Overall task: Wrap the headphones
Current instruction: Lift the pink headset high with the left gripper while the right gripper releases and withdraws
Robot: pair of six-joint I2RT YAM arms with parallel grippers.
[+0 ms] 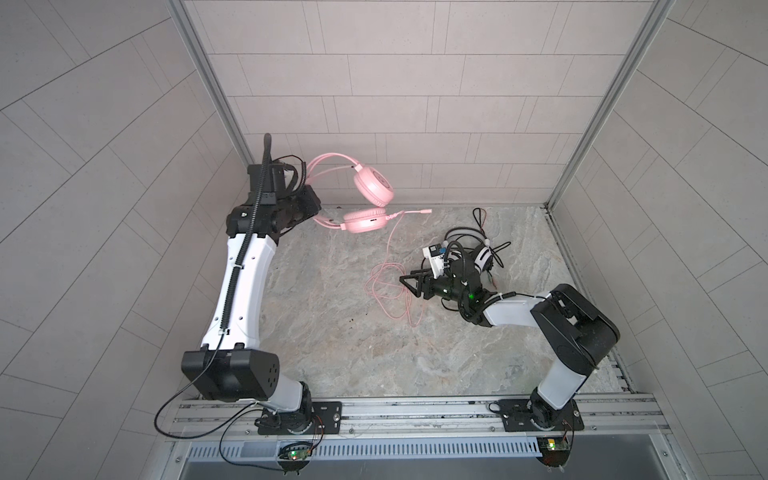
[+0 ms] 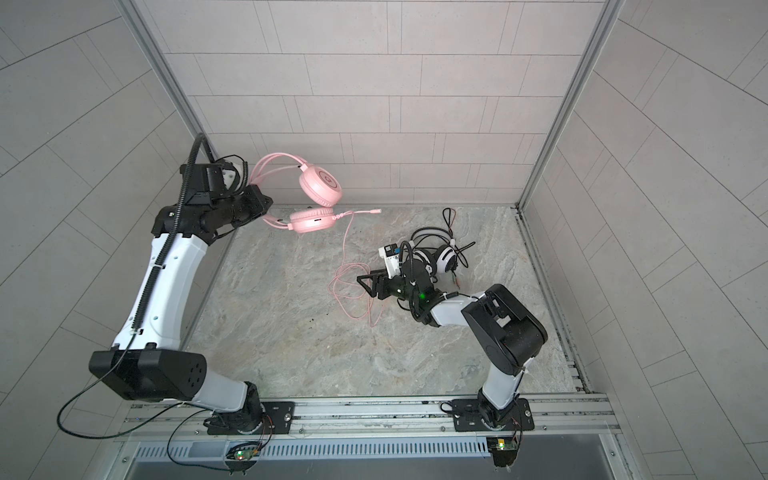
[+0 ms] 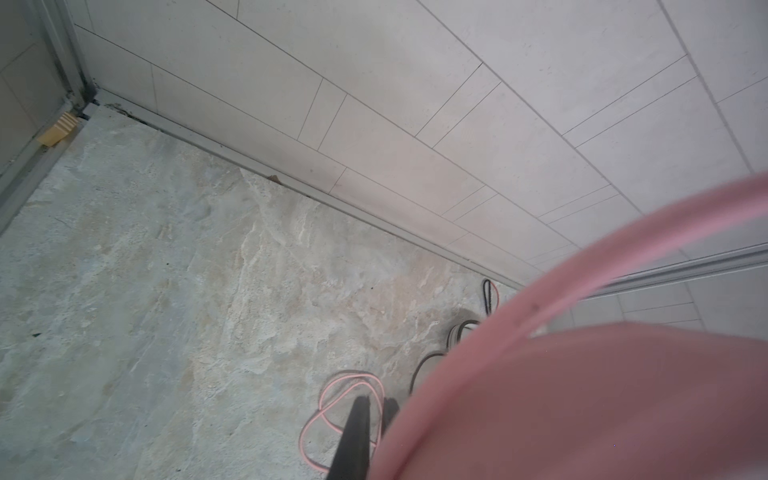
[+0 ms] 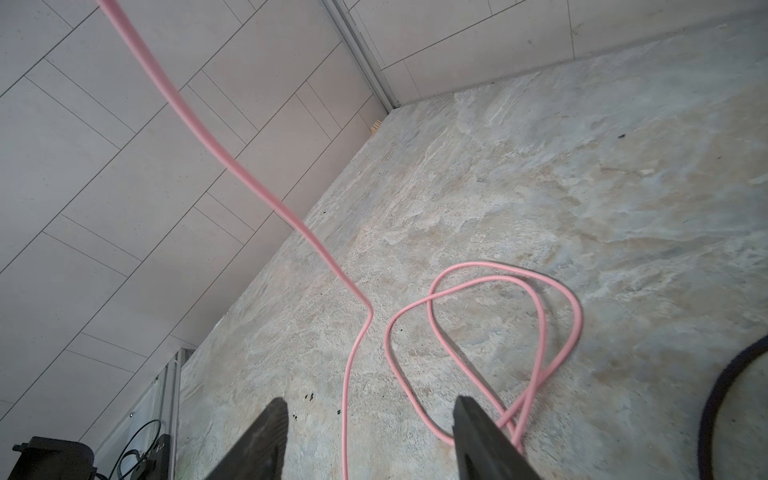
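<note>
Pink headphones (image 1: 370,195) hang over the worktop's (image 1: 332,340) far edge, headband clamped in the closed left pincer (image 1: 315,210), their cable (image 1: 390,286) lying unwound in loose loops under the open, empty right pincer (image 4: 370,440), so the wrapping looks barely begun.

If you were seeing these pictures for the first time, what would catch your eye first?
The pink headset hangs in the air at the back left, gripped by the shut left pincer. Its pink cable trails down into loose loops on the table, by the open right pincer. A white-and-black headset lies partly hidden behind that arm's wrist.
</note>
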